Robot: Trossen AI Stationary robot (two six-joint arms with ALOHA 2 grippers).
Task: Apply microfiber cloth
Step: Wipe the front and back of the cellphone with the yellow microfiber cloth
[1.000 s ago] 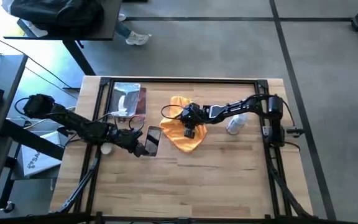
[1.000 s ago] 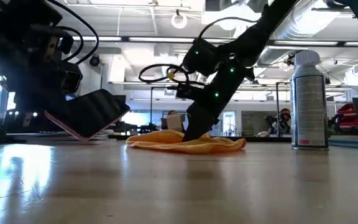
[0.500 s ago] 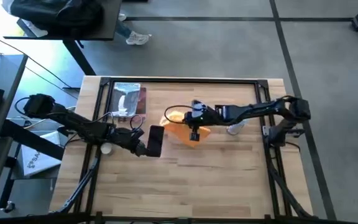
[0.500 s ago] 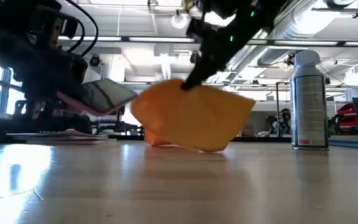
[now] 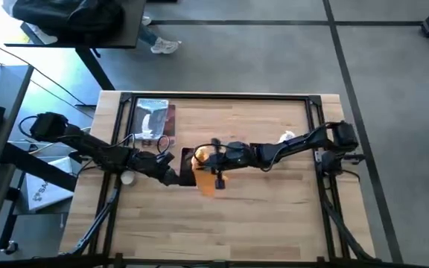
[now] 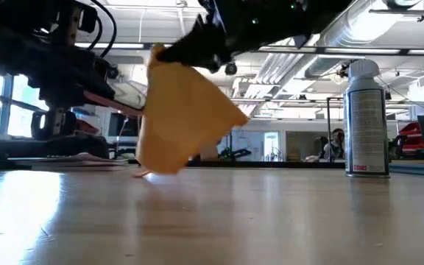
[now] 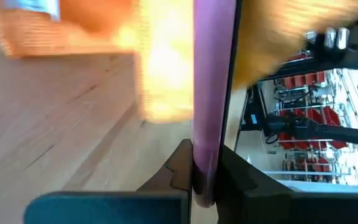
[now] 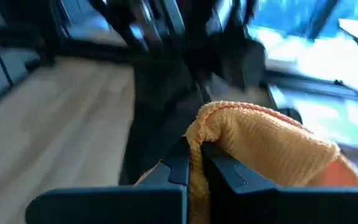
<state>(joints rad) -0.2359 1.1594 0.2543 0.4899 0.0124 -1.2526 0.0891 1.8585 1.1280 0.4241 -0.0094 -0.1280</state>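
Observation:
The orange-yellow microfiber cloth (image 6: 179,118) hangs in floppy folds from my right gripper (image 5: 216,165), which is shut on it left of the table's middle. Just left of the cloth is the black phone (image 5: 186,162), which has a pink edge (image 6: 116,101). My left gripper (image 5: 173,176) is shut on the phone and holds it above the table. The cloth hangs next to and partly over the phone; whether they touch I cannot tell. My left gripper pinches the phone's pink edge (image 7: 207,140) between its two fingers, coming level from the table's left. The phone is lifted clear of the table and lies about level. My right gripper pinches a bunched fold of the cloth near its hemmed edge (image 8: 199,134) between its two fingers, coming from the table's right. The cloth hangs slack below the fingers, its lower end (image 6: 152,168) close to the table.
A white spray can (image 6: 365,118) stands on the right part of the table, behind my right arm. A silvery packet (image 5: 153,119) lies at the far left. A small white thing (image 5: 127,177) sits under my left arm. The near half of the table is bare wood.
My right gripper has lifted the cloth clear of the table and carried it toward the table's left, up to the phone. The cloth, a flat heap before, now hangs down in folds. My left gripper has raised the phone from a steep tilt to about level.

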